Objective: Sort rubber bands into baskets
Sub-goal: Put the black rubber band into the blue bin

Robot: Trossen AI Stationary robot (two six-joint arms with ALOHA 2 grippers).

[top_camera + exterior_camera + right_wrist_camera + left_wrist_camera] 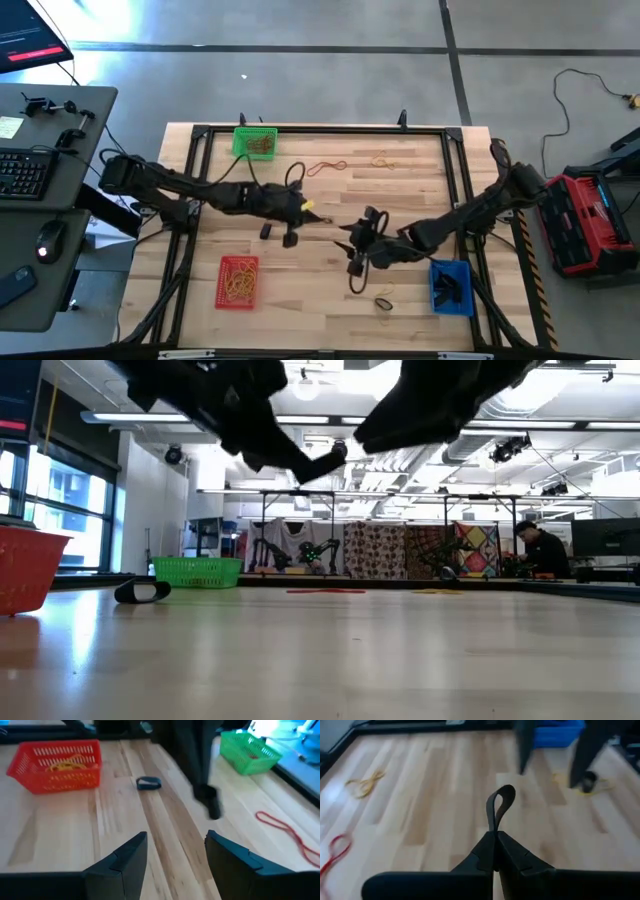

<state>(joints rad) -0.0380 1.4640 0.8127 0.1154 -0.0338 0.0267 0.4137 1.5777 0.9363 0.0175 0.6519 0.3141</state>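
Note:
My left gripper (306, 210) hovers over the table's middle, shut on a black rubber band (501, 805). My right gripper (175, 847) is open and holds nothing; it hangs above the table right of centre (350, 248), facing the left gripper. The green basket (255, 142) stands at the far left, the red basket (238, 282) at the near left with yellowish bands in it, and the blue basket (450, 285) at the near right. Loose on the table lie two black bands (148, 782), a red band (325, 167) and two yellowish bands (380, 160) (383, 300). My left gripper pinches the black band's lower end (495, 827) between its two fingertips. The rest of the loop stands out beyond the tips as a narrow upright oval. The fingers slant downward, pointing toward the table's right side. The band is lifted clear of the table.
A black frame rail (320, 130) runs around the tabletop. A desk with a keyboard (25, 170) stands off the left edge, and a red case (585, 220) sits on the floor to the right. A person (540, 550) sits far back in the room.

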